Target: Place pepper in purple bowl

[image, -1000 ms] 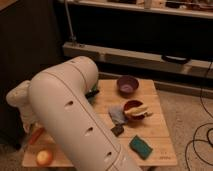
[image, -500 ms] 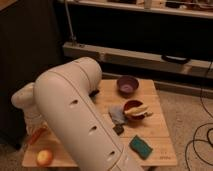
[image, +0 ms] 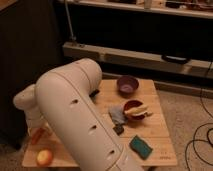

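Pepper [image: 38,134] lies far left on the surface [image: 158,131], near the fruit [image: 44,157]. Jaws sit just above it, hidden behind my arm [image: 75,115]; they're about half open and closing; can't tell their hold. Risk: purple bowl [image: 127,85] is well apart to the right, so a weak pinch drops the pepper, or it ends up in the red bowl [image: 135,109]. Wooden surface, dark shelving behind.

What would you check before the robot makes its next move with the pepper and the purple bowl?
1. Pepper found: ok, near the left edge of the table, partly hidden by the arm.
2. Purple bowl upright and empty: ok, at the table's far side.
3. Claw's position: cannot tell, it is hidden behind the arm.
4. Pepper gripped: cannot tell.
5. Red bowl kept apart from the target: ok, it sits nearer the camera than the purple bowl.
6. Room around the pepper: not ok, the round fruit lies close by.
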{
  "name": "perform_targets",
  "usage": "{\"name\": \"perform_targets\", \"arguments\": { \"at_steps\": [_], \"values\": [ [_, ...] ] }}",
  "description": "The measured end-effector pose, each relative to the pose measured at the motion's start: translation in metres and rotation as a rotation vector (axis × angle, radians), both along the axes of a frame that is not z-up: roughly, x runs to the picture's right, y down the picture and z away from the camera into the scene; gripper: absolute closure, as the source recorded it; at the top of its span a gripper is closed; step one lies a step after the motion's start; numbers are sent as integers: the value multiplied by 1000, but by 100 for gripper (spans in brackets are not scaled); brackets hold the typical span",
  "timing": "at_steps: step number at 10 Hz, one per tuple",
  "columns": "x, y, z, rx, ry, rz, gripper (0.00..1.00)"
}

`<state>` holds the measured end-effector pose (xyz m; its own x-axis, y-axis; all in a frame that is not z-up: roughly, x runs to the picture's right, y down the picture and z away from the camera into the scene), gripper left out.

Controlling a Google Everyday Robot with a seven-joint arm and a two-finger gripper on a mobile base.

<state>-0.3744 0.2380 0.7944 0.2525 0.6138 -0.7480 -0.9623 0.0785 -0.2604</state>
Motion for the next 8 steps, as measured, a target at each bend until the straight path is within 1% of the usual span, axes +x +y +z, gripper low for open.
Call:
{"name": "perform_targets", "arguments": {
  "at_steps": [1,3,4,5,6,8],
  "values": [
    [-3,0,-3,3,-12,-1,62],
    [-5,-3,-8,12,-29,-10,84],
    [-7,-2,-10,15,-36,-16,93],
    [-10,-2,-11,18,-42,-22,98],
    [-12,0,-13,20,-43,-35,100],
    [-11,0,-14,27,-40,-57,100]
  ]
}}
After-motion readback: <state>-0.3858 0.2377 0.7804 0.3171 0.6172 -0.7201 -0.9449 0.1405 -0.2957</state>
